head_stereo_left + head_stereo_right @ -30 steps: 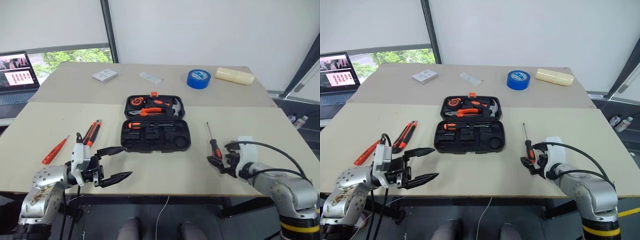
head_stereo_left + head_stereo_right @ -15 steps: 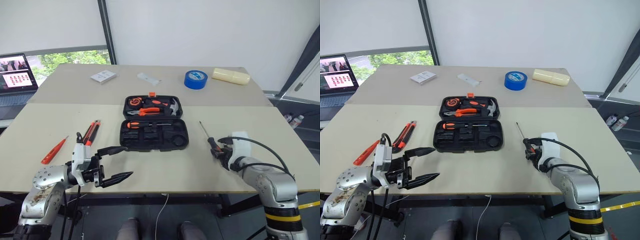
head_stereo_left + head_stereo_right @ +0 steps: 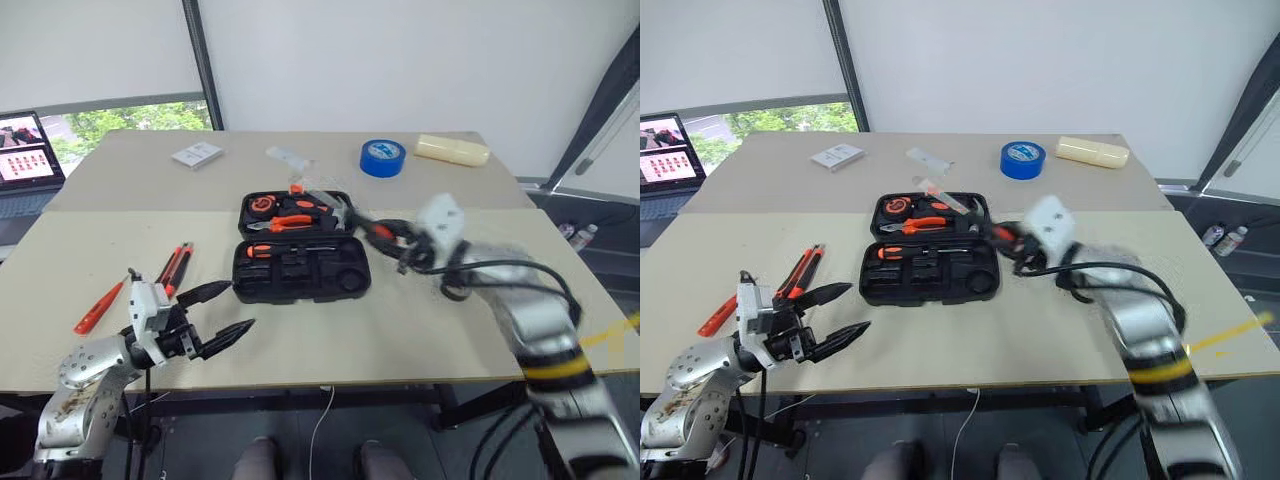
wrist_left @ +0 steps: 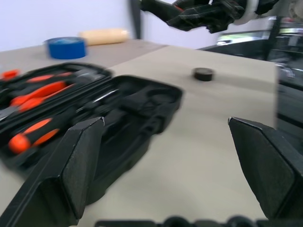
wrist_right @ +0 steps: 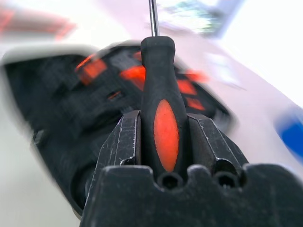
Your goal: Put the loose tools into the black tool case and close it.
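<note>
Black moulded-plastic tool case (image 3: 300, 250) lies open near the middle of the pale table (image 3: 470, 330), its lid half filled with orange-and-steel tools and several slots in the near half vacant. My right gripper (image 5: 163, 130) is clamped on the black-and-orange handle of 1 screwdriver (image 5: 161, 109), the thin steel shaft pointing out ahead of the fingers, and hangs just beside the case's right edge, above the tabletop. My left gripper (image 3: 215, 315) hovers spread wide and empty near the front edge of the table, left of the case.

On the table to my left lie a slim all-orange tester screwdriver (image 3: 100, 305) and 2 longer black-and-orange tools (image 3: 175, 265) side by side; I cannot tell from here which is the knife. A small black tape roll (image 4: 202, 74) sits on the table beyond the case in the left wrist view.

Risks, as I judge them: the shaft leads, so a shallow approach could jab the tools already seated or nudge the light case across the table. Dropped off-slot, the screwdriver could sit proud and stop the lid from shutting. My grip is on a smooth, rounded handle, so the tool may twist as I lower it.
</note>
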Robot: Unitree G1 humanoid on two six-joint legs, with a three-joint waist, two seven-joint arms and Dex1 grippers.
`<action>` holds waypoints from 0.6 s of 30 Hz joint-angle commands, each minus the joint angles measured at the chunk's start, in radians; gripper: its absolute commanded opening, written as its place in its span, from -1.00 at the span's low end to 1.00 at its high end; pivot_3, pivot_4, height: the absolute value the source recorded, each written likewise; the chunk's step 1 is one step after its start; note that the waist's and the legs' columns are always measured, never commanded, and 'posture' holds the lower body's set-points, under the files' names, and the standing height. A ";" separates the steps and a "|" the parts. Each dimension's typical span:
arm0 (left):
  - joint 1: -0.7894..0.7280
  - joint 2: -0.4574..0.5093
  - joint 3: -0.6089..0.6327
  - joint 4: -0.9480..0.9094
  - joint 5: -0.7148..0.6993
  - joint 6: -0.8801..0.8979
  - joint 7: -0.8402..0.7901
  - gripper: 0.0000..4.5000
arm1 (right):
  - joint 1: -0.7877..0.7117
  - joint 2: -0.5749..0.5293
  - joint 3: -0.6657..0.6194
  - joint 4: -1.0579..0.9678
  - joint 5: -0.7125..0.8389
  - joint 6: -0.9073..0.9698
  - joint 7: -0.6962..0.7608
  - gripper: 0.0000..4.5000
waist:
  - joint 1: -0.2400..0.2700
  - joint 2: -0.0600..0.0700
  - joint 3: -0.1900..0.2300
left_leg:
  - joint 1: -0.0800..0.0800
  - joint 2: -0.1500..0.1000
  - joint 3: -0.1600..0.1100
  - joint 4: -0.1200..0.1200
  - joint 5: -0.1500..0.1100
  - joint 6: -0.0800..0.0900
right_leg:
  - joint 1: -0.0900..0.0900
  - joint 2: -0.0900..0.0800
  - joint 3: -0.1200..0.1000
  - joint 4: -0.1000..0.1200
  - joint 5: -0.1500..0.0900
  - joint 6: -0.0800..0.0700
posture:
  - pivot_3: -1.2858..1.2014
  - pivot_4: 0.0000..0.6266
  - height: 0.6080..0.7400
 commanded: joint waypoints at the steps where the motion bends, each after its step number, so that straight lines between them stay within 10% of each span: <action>1: 0.014 -0.007 0.024 -0.028 -0.003 -0.019 0.028 1.00 | -0.155 0.050 0.089 0.320 -0.125 -0.263 0.123 -0.54 | 0.006 0.000 0.000 | 0.000 0.000 0.000 0.000 0.000 0.000 | 0.000 0.000 0.000 0.000 0.002 -0.002 | 0.03 -0.52 1.00; 18: 0.087 -0.032 0.034 -0.108 0.014 -0.042 0.104 1.00 | -0.451 0.211 0.100 1.029 -0.321 -0.583 0.136 -0.54 | 0.014 0.000 0.000 | -0.003 0.000 0.004 -0.002 0.003 -0.005 | -0.012 0.000 0.003 0.013 0.005 -0.003 | 0.03 -0.52 1.00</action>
